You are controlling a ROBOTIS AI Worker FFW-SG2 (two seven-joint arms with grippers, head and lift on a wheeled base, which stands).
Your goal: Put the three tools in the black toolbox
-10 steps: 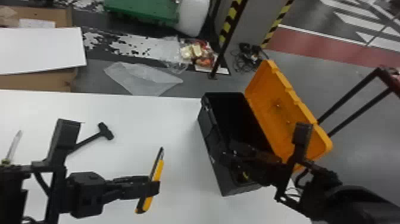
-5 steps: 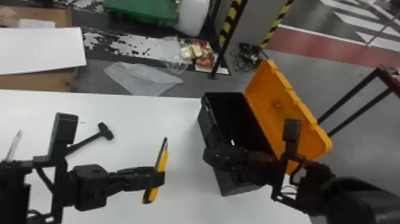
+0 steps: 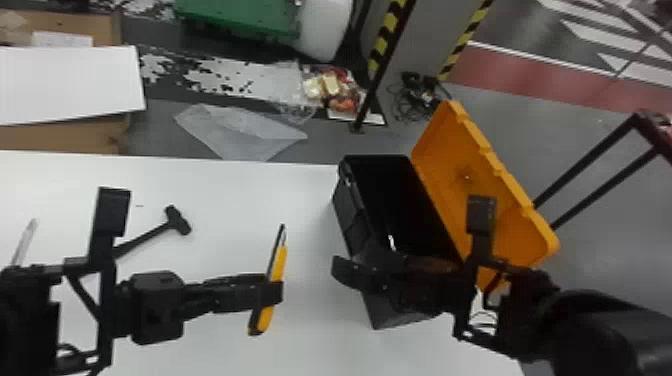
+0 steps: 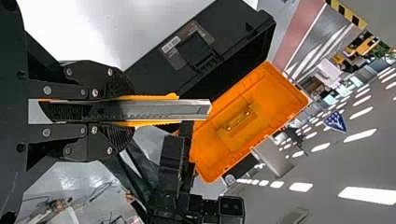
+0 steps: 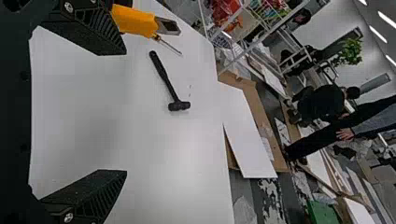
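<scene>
In the head view my left gripper (image 3: 272, 294) is shut on the yellow utility knife (image 3: 276, 270), left of the black toolbox (image 3: 352, 225), whose orange lid stands open. The left wrist view has the knife (image 4: 163, 109) between the fingers of my left gripper (image 4: 119, 111), blade pointing away. My right gripper (image 3: 345, 272) is over the toolbox's near part; in the right wrist view this right gripper (image 5: 116, 112) stands open with nothing between its fingers. The black hammer (image 3: 150, 235) lies on the white table beside the left arm. A screwdriver (image 3: 24, 242) is at the far left, partly hidden by that arm.
Behind the white table (image 3: 225, 200), cardboard with a white panel (image 3: 70, 82) lies at the back left, and plastic sheeting (image 3: 240, 130) is on the floor. The raised orange lid (image 3: 480, 190) leans out to the right of the toolbox. A striped post (image 3: 385, 50) stands behind.
My left gripper has moved right toward the toolbox with the knife, which has become more upright in the head view. The right gripper has shifted left and slightly nearer the toolbox's left side.
</scene>
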